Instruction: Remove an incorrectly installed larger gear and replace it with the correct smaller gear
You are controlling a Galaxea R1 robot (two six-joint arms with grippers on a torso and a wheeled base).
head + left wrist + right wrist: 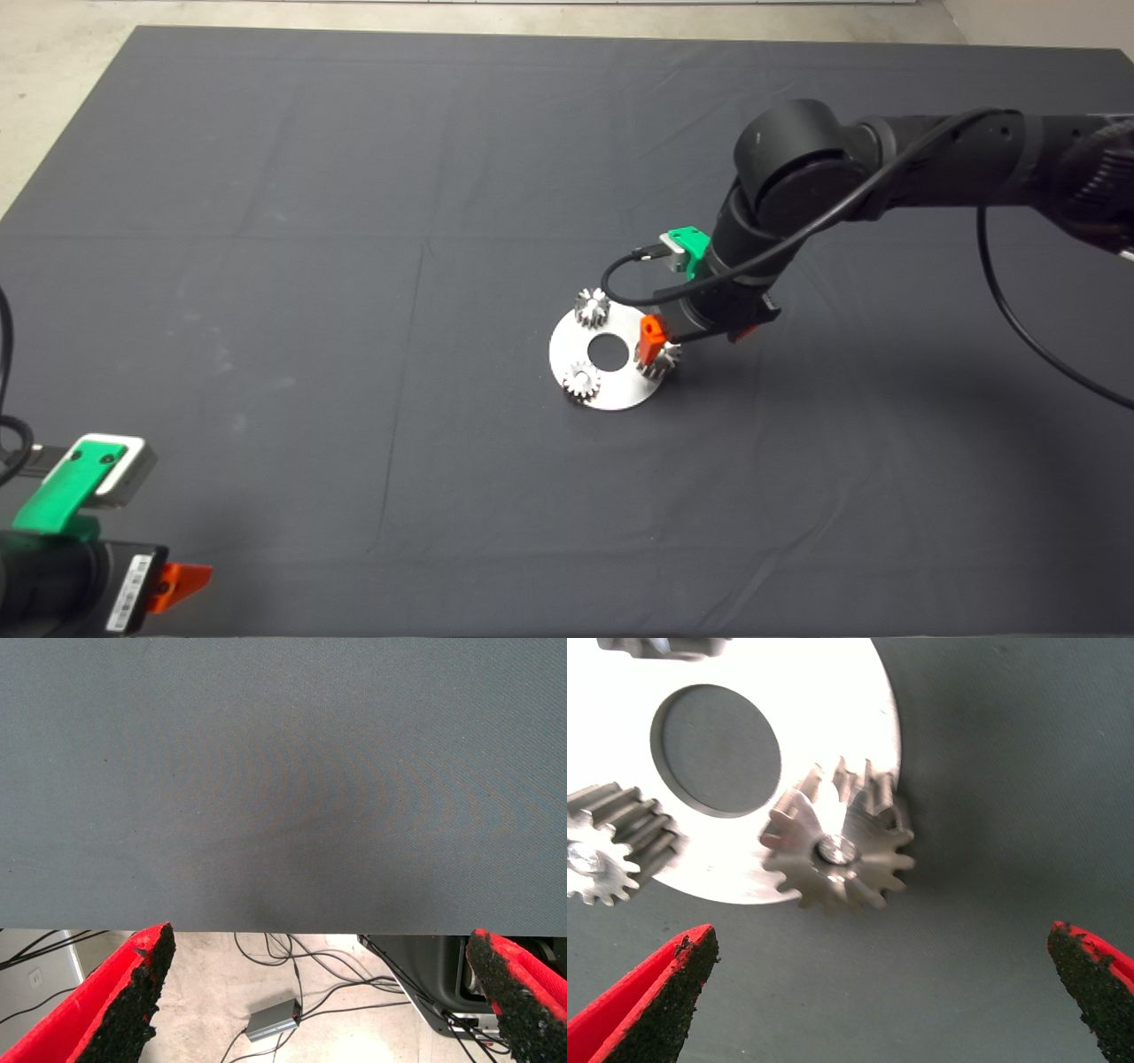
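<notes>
Right gripper (pixel 660 347) hangs over the plate (pixel 620 394), jaws spread wide and empty in the wrist view, with the gear at the plate's edge (pixel 837 850) between and beyond the pads. This gear sits on a peg, overhanging the rim onto the mat (pixel 354 266). It looks wider than the two others on the plate (pixel 592 307) (pixel 582 381), so I take it for the larger gear — not certain.

To do this step well: centre the jaws on the peg, come straight down, close on opposite teeth, then lift vertically so the bore does not bind. Keep clear of the plate rim.

Plate holds three gears around a centre hole (pixel 607 352). No loose smaller gear shows anywhere.

Left gripper (pixel 182 580) is parked at the table's near left corner — jaws apart, holding nothing.
</notes>
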